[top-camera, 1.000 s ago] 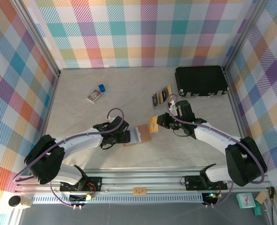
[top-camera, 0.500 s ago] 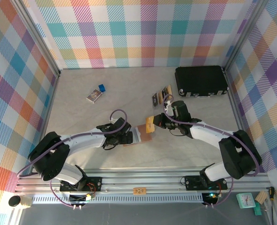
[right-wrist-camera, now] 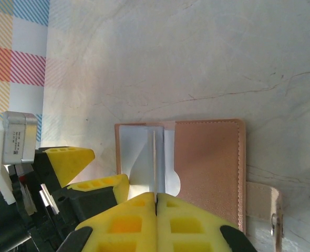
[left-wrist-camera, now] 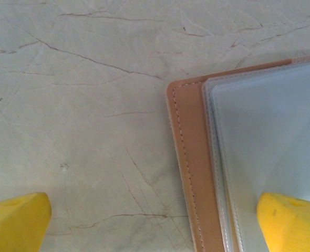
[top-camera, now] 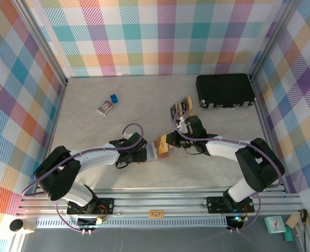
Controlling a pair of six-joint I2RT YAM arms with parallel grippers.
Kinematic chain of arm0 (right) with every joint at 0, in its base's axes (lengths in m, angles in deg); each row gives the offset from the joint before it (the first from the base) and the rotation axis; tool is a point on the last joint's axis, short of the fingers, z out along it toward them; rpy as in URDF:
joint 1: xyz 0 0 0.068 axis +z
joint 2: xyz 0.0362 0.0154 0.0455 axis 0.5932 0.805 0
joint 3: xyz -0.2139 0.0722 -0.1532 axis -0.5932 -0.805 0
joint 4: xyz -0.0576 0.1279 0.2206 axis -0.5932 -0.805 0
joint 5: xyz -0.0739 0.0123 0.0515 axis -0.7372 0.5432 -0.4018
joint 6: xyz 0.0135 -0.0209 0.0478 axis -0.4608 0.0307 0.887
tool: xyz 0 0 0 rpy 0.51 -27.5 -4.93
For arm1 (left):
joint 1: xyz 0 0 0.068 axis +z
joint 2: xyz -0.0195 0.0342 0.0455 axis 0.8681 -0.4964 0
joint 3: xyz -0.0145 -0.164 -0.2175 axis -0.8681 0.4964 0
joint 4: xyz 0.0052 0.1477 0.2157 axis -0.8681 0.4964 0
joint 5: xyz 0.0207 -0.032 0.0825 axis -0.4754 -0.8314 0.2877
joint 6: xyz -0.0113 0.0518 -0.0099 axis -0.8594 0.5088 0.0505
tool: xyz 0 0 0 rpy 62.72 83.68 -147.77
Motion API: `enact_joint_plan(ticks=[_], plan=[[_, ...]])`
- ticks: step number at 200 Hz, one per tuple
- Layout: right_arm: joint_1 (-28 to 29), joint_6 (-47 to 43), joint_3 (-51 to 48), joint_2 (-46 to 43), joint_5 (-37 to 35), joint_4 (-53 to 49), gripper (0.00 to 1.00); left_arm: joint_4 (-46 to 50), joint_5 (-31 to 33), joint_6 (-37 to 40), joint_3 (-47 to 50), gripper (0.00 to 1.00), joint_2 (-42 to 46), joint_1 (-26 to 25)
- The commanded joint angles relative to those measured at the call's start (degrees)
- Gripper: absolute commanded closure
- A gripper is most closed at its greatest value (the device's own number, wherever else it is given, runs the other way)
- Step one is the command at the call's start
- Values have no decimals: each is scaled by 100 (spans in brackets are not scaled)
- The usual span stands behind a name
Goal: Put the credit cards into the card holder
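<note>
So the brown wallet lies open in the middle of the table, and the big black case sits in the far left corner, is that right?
Not quite. The black case sits in the far right corner, not the far left, as the top external view shows. The brown wallet does lie open in the middle.

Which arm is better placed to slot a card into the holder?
Right: the right gripper is shut on a card over the open card holder. The left gripper is open, straddling the holder's edge.

Pastel plaid walls (top-camera: 160, 37), marbled tabletop (top-camera: 118, 89)
</note>
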Motion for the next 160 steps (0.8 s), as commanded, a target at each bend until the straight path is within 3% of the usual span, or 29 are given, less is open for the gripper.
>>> enact_joint_plan(ticks=[1,160], plan=[[83,54,24,163,124,471,100,498,285,-6,113,0,-71,-37],[436,230,307,896,154,1121,100,751,410,-51,52,0,343,-35]])
